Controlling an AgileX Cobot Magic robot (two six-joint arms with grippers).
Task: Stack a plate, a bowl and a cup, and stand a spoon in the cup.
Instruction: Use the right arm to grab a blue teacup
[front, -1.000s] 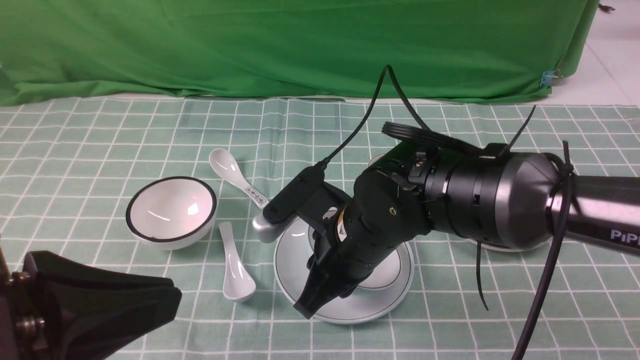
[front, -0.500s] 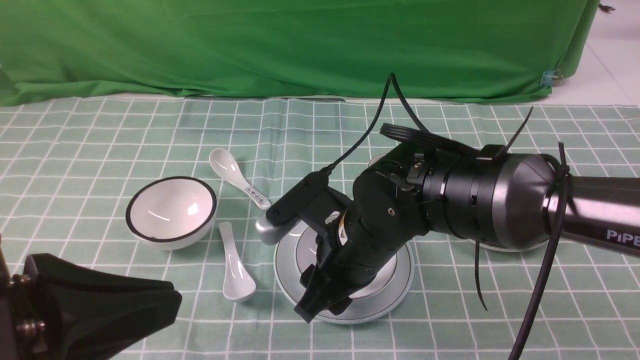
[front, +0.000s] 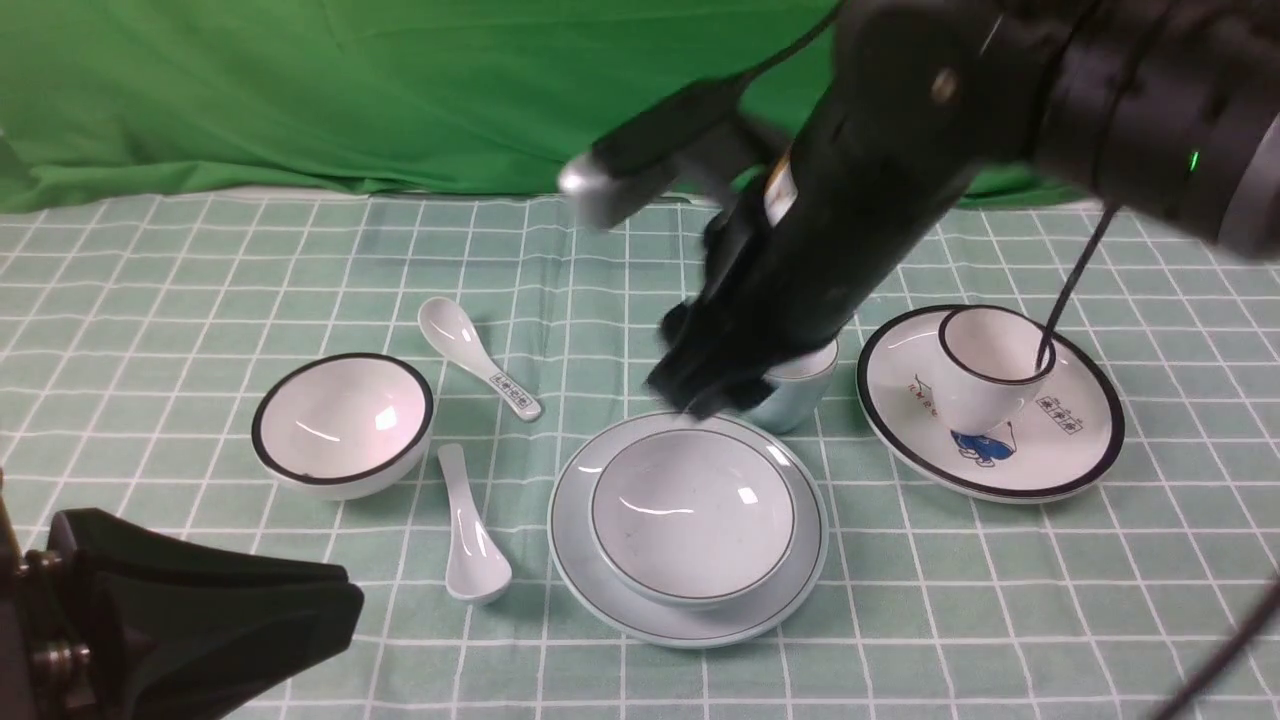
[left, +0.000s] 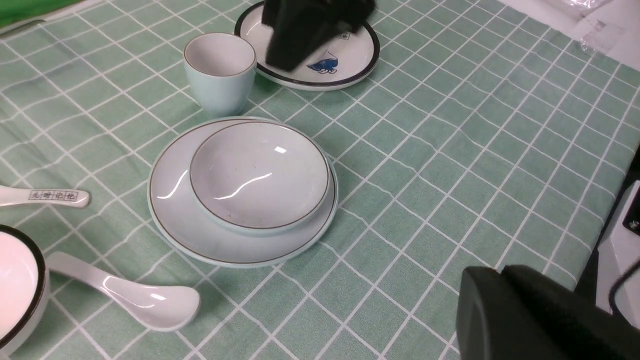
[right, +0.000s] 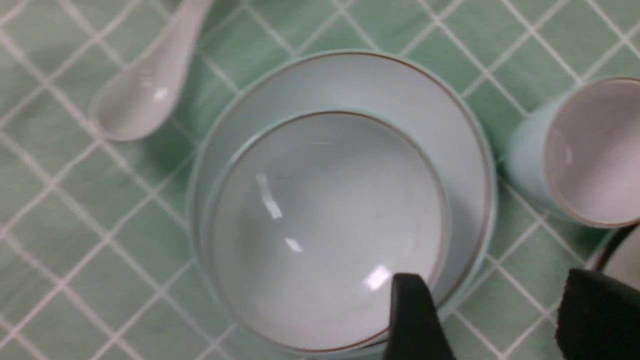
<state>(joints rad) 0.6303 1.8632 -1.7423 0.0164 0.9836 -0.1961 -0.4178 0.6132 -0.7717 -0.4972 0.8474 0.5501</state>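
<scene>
Bowl (front: 692, 515) sits on plate (front: 572, 535) at lower centre; our right gripper (right: 495, 310) gapes empty, left gripper (front: 330, 605) clenched; cup (front: 805, 392) and spoon (front: 470, 540) await us.

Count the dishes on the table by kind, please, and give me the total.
Plates: 2, pale blue plate and black-rimmed plate
Bowls: 2, pale blue bowl and black-rimmed bowl
Cups: 2, pale blue cup and black-rimmed cup
Spoons: 2, plain spoon and printed spoon
Total: 8

Right gripper (front: 700, 385) black; black cable (front: 1072, 275); green light (front: 1192, 160).
</scene>
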